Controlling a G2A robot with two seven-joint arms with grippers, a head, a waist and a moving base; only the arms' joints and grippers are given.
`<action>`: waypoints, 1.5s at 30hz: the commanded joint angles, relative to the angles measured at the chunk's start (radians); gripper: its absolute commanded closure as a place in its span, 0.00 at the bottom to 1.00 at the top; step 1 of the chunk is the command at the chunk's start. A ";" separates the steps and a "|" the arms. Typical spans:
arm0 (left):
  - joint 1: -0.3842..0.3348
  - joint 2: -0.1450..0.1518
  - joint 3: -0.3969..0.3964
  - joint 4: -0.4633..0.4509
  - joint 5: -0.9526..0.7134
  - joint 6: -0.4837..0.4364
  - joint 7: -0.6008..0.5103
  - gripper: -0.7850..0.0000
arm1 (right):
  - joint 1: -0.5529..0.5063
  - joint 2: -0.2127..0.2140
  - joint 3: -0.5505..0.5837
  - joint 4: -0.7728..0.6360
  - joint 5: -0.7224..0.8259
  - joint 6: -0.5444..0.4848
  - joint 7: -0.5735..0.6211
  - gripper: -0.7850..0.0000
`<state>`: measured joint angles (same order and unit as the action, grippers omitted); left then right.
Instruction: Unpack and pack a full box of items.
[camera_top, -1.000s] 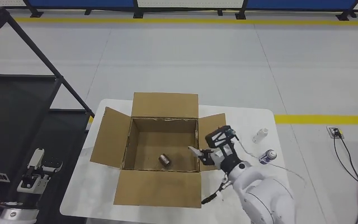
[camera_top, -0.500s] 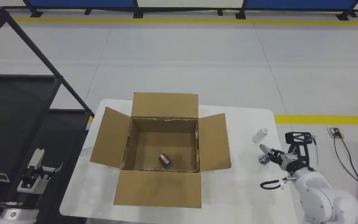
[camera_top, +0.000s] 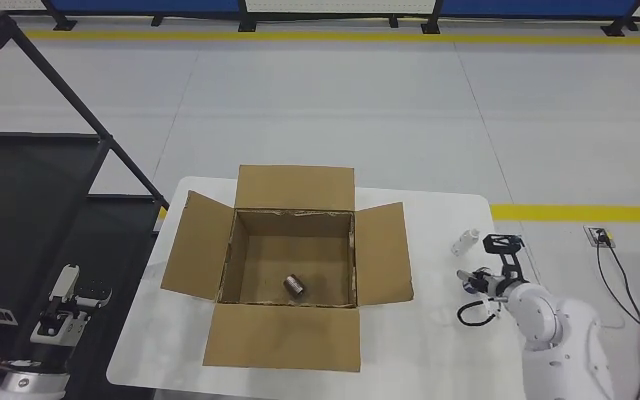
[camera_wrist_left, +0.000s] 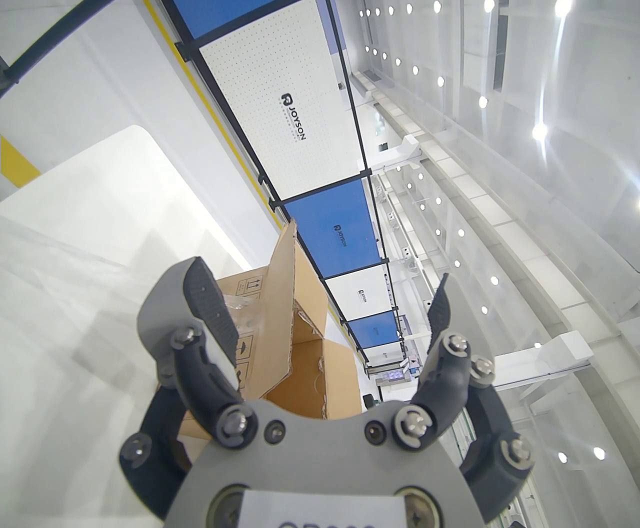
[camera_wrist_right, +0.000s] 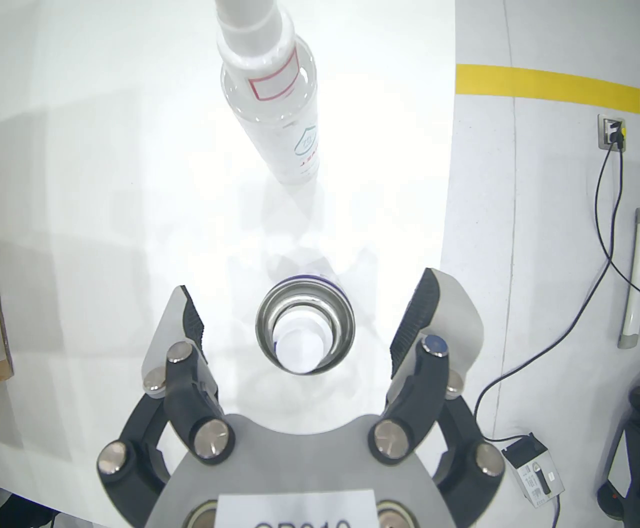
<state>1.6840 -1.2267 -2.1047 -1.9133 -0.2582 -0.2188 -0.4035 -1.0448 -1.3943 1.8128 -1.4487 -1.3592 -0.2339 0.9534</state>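
**Right gripper open astride metal can; one item on the box floor**

**Markings.** The clear plastic bottle with a white cap (camera_wrist_right: 277, 100) carries a label with a red-outlined rectangle near its shoulder. Lower down the label has a blue shield emblem and a line of red lettering (print not transcribed). The silver metal can with a blue band (camera_wrist_right: 305, 327) is seen top-on, so little of its wrapper shows beyond a sliver of blue at the rim. The brown cardboard box (camera_wrist_left: 300, 325) bears black handling symbols on one outer wall, seen in the left wrist view.

**Grippers.** The right gripper (camera_wrist_right: 306, 296) reaches in low and tilted around the metal can with its jaws spread wide. One pad stands to each side of the can with a clear gap on both sides, and it grips nothing. The left gripper (camera_wrist_left: 320, 282) is likewise spread wide and empty. It sits off the left end of the white table (camera_top: 440, 340) and faces the box.

**Locations.** The box sits mid-table with all four flaps folded outward. A small dark cylindrical can (camera_top: 294, 286) lies on the box floor, towards the front wall. The metal can stands upright on the table to the right of the box, near the table's right edge. The bottle stands near it on the far side, and the two do not touch.
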 joint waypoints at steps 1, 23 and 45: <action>0.000 0.000 0.000 0.000 0.000 0.000 0.000 0.00 | 0.007 0.004 -0.002 0.011 0.004 -0.002 0.003 1.00; 0.000 0.000 0.000 0.000 0.000 0.000 0.000 0.00 | -0.188 -0.003 -0.243 -0.740 0.108 0.198 -0.055 1.00; 0.000 0.000 0.000 0.000 0.000 0.000 0.000 0.00 | 0.543 -0.234 -1.226 0.202 0.045 0.455 -0.043 1.00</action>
<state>1.6840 -1.2267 -2.1047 -1.9133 -0.2582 -0.2188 -0.4035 -0.5302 -1.6068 0.6243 -1.3352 -1.3075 0.1948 0.9262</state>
